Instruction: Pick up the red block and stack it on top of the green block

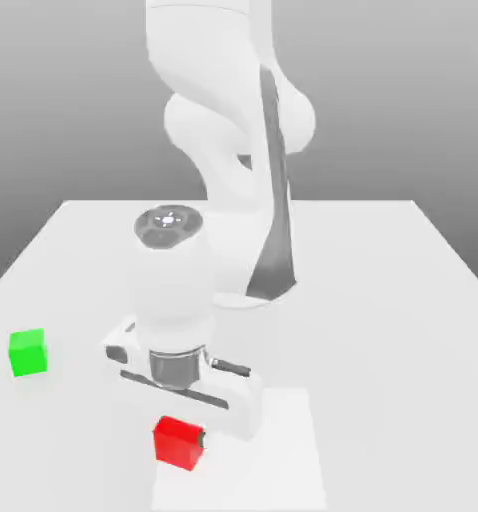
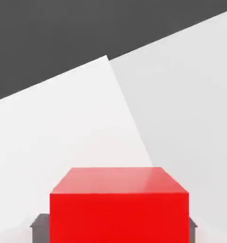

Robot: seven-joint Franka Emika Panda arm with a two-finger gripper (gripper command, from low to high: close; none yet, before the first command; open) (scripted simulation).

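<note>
Jaws clamp the small matte bright-red cube [image 1: 177,442]; an off-centre hold risks slippage before reaching the small bright-green cube [image 1: 27,353].

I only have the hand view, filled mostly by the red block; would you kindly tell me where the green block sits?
Observer: In the exterior view, the green block rests on the white table, toward that view's left, well apart from the red block.
Operator: Thank you. Is anything stacked on it?
Observer: No, its top is bare.
Operator: And where is the arm?
Observer: The gripper is low over the red block, away from the green one.
</note>
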